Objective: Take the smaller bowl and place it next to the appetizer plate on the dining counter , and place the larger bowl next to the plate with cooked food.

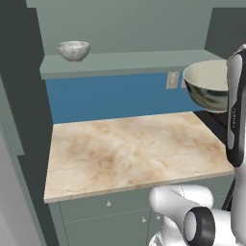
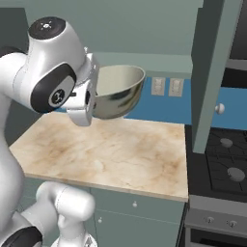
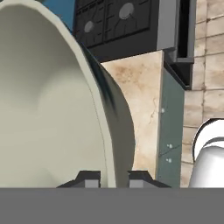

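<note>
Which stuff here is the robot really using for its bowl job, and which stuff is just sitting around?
For the job:
- the larger bowl, pinched by its rim in the gripper, held above the marbled counter
- the smaller bowl, waiting on the grey-green shelf

Just there:
- marbled counter
- stove
- wall outlets
- cabinet drawers

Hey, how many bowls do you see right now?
2. The smaller bowl sits on the grey-green shelf above the marbled counter. The larger bowl is held in the air by the gripper, clamped on its rim. Others could be out of sight.
</note>
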Tool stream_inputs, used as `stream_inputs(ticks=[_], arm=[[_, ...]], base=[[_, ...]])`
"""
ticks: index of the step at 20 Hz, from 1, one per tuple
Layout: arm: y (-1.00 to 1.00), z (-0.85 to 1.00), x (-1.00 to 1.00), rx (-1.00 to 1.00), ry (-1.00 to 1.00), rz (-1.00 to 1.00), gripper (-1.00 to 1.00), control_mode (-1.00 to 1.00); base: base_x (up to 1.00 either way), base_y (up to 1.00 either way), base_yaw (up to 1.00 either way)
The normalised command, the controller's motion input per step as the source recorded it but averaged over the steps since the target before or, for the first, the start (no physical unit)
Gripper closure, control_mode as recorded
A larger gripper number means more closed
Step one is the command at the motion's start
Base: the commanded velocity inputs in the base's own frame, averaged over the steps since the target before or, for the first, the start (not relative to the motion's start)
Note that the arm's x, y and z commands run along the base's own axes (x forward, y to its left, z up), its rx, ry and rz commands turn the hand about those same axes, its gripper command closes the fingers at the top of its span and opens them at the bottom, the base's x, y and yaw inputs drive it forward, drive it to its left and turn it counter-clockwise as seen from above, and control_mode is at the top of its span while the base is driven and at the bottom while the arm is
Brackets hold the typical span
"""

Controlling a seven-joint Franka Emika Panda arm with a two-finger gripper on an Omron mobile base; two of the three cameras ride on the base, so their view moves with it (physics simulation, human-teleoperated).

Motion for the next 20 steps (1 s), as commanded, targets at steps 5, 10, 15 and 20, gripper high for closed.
stream_inputs(ticks=[5, 10, 15, 20], arm=[[0.48, -0.60, -0.17, 0.11, -0.03, 0.00, 1.00, -1.00], [0.53, -0.43, 0.00, 0.17, 0.00, 0.00, 1.00, -1.00], [0.43, -0.18, -0.12, 0.19, -0.05, 0.00, 1.00, -1.00], [0.14, 0.00, -0.19, 0.06, -0.03, 0.01, 1.00, 1.00]], base=[[0.00, 0.00, 0.00], [0.00, 0.00, 0.00], [0.00, 0.00, 0.00], [-0.52, 0.14, 0.05]])
